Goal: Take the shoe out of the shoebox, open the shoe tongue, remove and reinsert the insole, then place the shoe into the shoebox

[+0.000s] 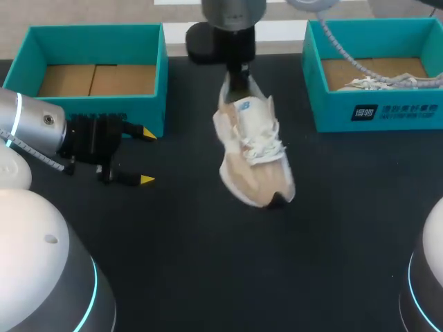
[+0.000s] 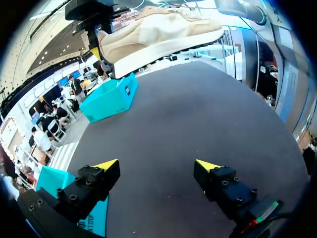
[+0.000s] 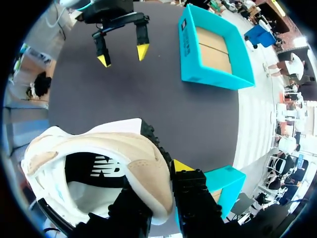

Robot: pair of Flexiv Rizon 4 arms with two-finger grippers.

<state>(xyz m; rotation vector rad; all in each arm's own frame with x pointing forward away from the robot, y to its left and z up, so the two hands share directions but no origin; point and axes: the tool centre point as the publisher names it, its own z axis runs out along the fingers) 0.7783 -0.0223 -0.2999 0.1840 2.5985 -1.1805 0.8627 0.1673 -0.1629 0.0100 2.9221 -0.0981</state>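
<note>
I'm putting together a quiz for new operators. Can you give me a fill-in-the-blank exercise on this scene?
1. The right gripper holds the shoe by its ____.
2. The left gripper has nothing between its fingers, which are ____.
3. The left shoebox has ____ shoe inside it.

Missing words: heel; open; no.

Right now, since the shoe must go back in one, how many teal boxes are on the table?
2. The left box sits far left, showing bare cardboard inside; the right box sits far right, with something white inside. None seems hidden.
</note>
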